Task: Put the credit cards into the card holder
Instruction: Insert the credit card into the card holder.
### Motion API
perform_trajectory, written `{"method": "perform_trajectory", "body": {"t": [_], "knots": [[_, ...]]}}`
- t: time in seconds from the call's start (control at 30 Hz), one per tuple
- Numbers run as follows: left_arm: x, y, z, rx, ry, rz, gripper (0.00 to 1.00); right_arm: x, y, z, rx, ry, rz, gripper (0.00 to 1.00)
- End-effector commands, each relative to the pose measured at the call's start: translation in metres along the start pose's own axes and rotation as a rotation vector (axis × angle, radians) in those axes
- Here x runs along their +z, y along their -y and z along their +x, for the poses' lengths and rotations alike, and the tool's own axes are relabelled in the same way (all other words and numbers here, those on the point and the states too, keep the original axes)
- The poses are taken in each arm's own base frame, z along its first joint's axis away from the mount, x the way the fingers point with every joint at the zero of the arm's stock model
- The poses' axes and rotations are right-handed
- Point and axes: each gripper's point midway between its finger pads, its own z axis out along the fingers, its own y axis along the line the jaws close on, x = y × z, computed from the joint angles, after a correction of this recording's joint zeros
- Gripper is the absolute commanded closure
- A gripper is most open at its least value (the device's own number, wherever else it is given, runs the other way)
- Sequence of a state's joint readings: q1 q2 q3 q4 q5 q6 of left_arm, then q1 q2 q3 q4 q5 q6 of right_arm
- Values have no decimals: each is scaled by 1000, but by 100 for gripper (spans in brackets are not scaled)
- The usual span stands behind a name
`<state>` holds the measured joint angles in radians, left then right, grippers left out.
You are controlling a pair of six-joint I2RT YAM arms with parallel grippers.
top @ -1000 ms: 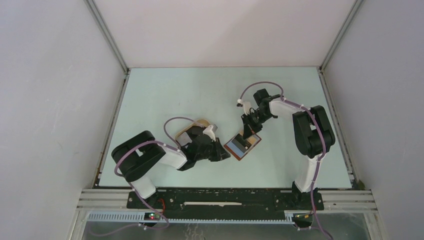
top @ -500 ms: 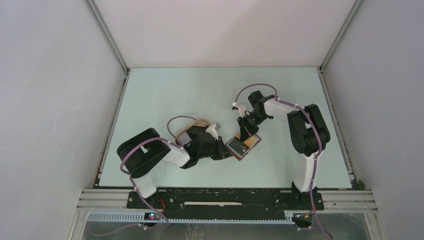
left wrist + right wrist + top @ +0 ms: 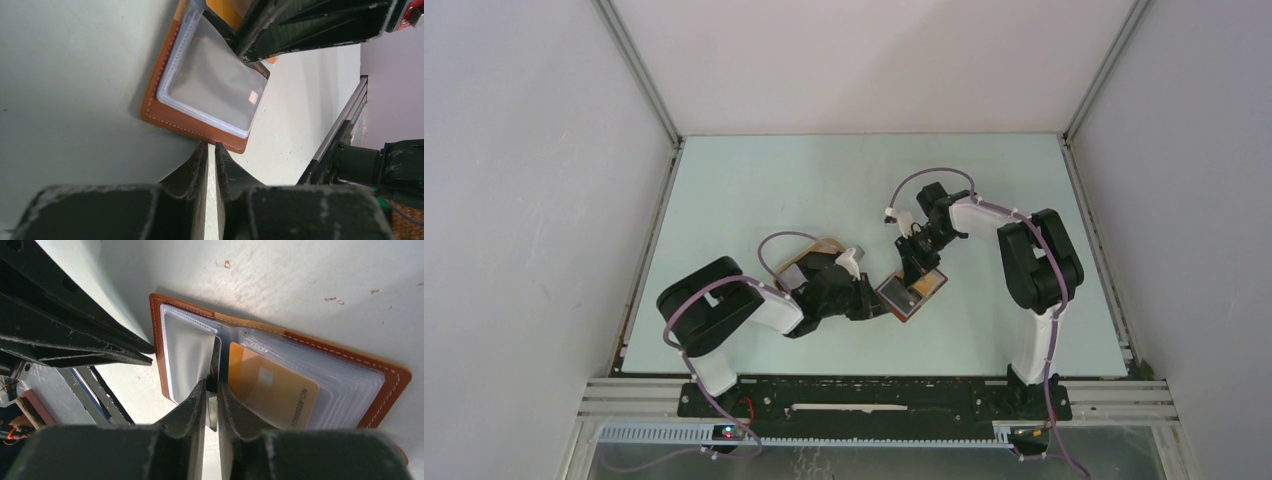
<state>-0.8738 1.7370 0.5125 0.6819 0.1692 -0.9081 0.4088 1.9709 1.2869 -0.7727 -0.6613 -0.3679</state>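
Right wrist view — right pincer [image 3: 212,390] nips a card [image 3: 215,360] edge-on above the card holder [image 3: 155,340]. Next, it likely needs seating squarely; left pincer [image 3: 211,146] narrow, empty.

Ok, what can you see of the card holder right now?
The card holder lies open and flat on the table: reddish-brown leather with pale stitching, clear plastic sleeves inside, an orange card in one. The right tool pinches a thin grey sheet at its fold; the left tool, shut, sits at its edge.

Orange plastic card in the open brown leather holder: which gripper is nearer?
Right: right gripper pinches a thin dark card beside the orange card; left gripper sits at the holder's outer edge.
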Motion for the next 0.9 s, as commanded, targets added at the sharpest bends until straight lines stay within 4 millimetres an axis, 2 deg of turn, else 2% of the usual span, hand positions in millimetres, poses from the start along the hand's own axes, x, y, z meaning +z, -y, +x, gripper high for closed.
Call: {"method": "perform_trajectory", "body": {"t": [0.0, 0.17, 0.33, 0.5, 0.57, 0.73, 0.87], "knots": [[-12, -11, 1, 31, 6, -39, 83, -22, -15, -10, -97, 28, 37, 76], [-23, -6, -2, 53, 24, -22, 82, -35, -22, -17, -143, 64, 59, 69], [-29, -3, -2, 68, 26, -11, 81, -35, -23, -17, -162, 61, 66, 69], [-27, -1, -3, 66, 28, -6, 84, -23, -13, -14, -163, 27, 113, 89], [-24, -4, -1, 60, 21, -16, 85, -19, -7, -12, -154, 7, 142, 93], [-16, -6, 3, 40, 5, -7, 86, -8, 7, -6, -135, -34, 194, 94], [-13, -6, 3, 36, 9, -2, 86, -1, 9, -2, -134, -61, 195, 93]]}}
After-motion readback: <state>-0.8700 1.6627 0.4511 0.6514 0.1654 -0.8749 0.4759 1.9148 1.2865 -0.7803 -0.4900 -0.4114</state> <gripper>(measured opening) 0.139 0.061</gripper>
